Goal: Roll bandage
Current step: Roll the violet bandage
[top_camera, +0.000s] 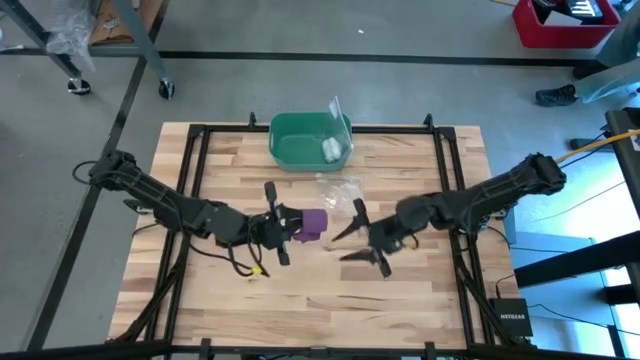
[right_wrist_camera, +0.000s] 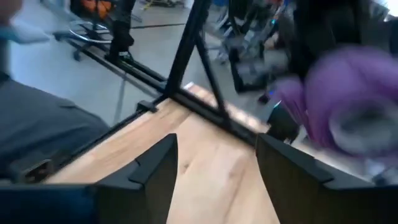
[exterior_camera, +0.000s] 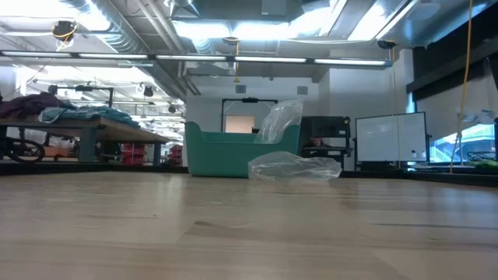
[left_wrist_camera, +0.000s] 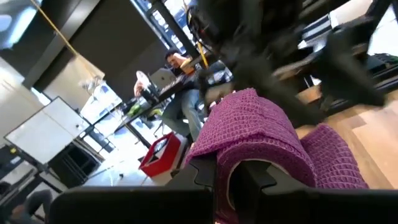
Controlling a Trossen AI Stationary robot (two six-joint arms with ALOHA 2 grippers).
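The purple bandage (top_camera: 314, 224) is a compact roll near the middle of the table. It also shows in the left wrist view (left_wrist_camera: 261, 130) and the right wrist view (right_wrist_camera: 354, 99). My left gripper (top_camera: 296, 226) is shut on it from the table's left. My right gripper (top_camera: 342, 247) is open and empty just right of the roll, and its fingers (right_wrist_camera: 155, 168) point toward the table's left. Neither gripper shows in the low view. My left gripper pinches the bandage roll between its two fingers (left_wrist_camera: 202, 177), at the roll's left end (left_wrist_camera: 227, 155). The fingers come in about level from the table's left. The purple wraps bulge out beyond the fingertips. The roll is held well clear of the table.
A green bin (top_camera: 310, 140) stands at the far middle of the table with a small white roll (top_camera: 331, 150) inside. A crumpled clear plastic bag (top_camera: 338, 188) lies just in front of it, and both show in the low view (exterior_camera: 233, 152). Black frame rails edge the table.
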